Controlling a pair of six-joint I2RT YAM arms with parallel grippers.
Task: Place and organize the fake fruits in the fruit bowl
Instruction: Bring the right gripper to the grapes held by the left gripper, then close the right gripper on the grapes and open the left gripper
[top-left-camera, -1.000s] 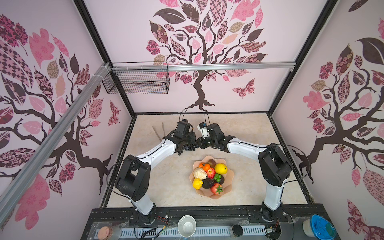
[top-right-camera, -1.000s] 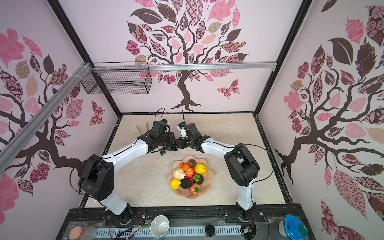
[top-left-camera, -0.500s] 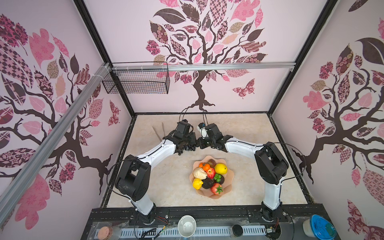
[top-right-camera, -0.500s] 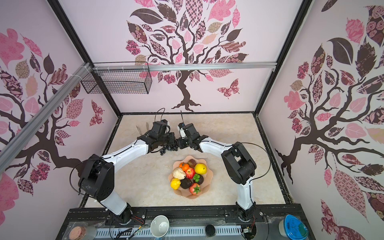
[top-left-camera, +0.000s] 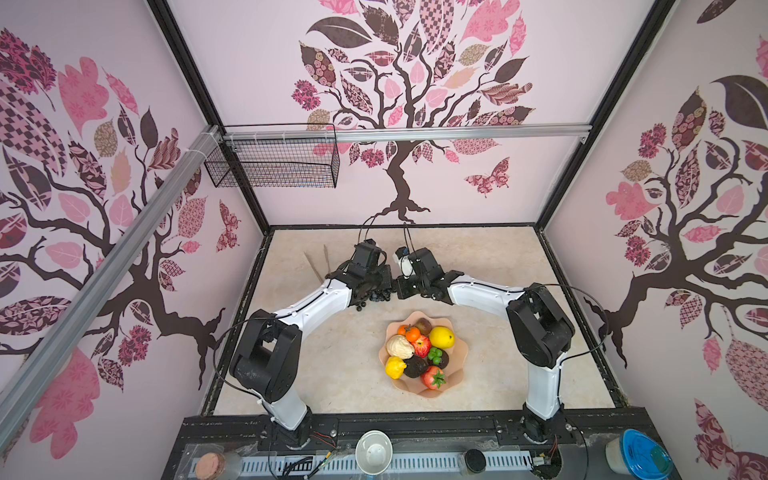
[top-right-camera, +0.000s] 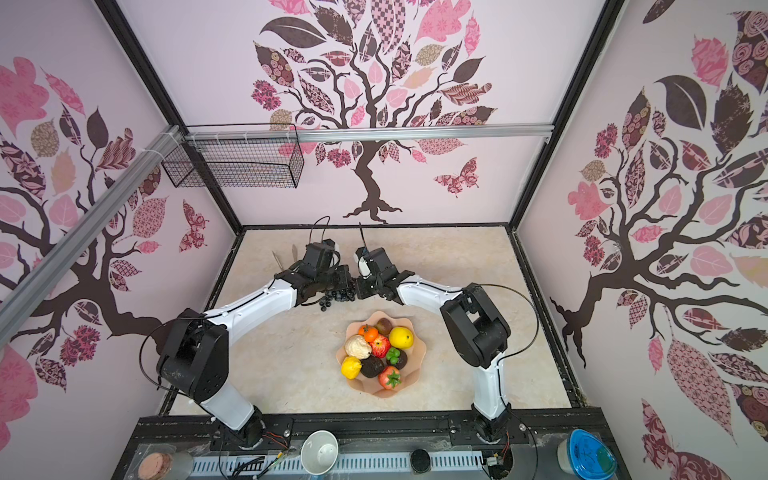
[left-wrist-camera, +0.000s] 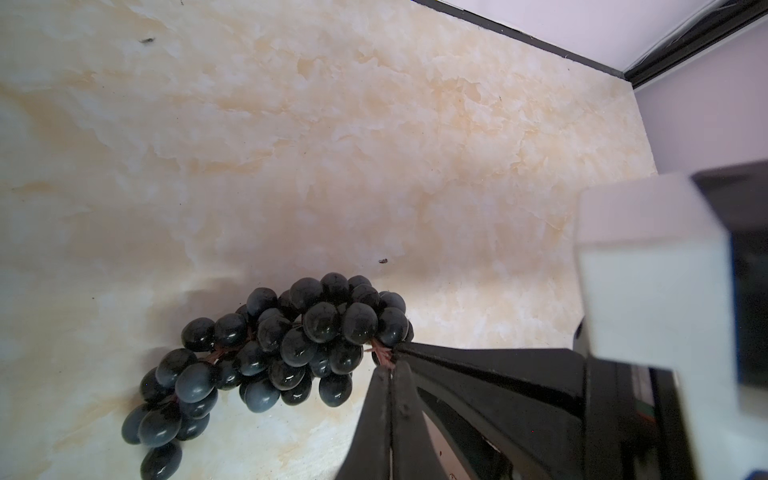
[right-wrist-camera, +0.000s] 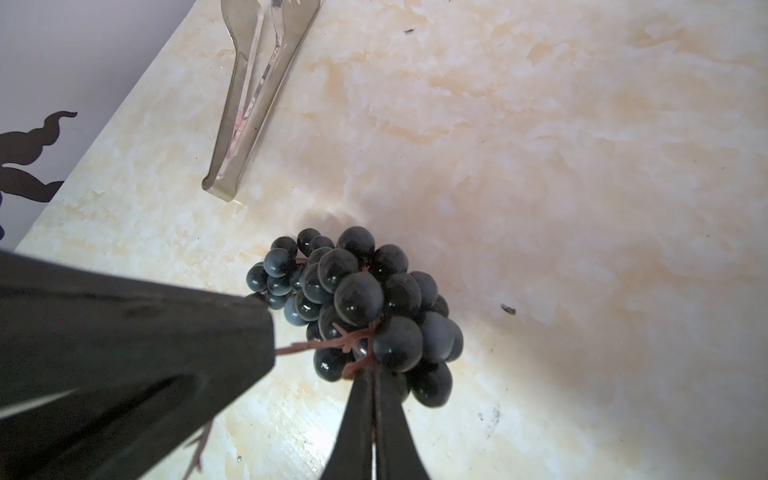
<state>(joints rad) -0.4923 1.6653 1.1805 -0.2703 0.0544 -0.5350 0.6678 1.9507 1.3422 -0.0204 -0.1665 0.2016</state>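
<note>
Tabletop of pale marbled stone, seen from above, with two grippers meeting near its middle. Between their tips is the black grape bunch, outside the fruit bowl. The bunch is at about 11 o'clock from the bowl, near its rim but not touching it.

The left gripper has its fingers pressed together on the thin brown stem at the thick end of the bunch. The right gripper is likewise pinched closed on that stem, just beside the left one. Both therefore hold the bunch at almost one spot. In both top views the grapes trail away from the grippers toward 8 o'clock. Whether the bunch is clear of the tabletop cannot be told.

The peach-pink scalloped bowl holds other fake fruits in a heap:
- yellow lemon at 1 o'clock
- oranges at 11 o'clock
- red apple near the middle
- cream pear at 9 o'clock
- small yellow pear at 8 o'clock
- dark avocado just beside the small pear

Thin tongs lie on the tabletop at about 10 o'clock from the grapes, apart from them
</note>
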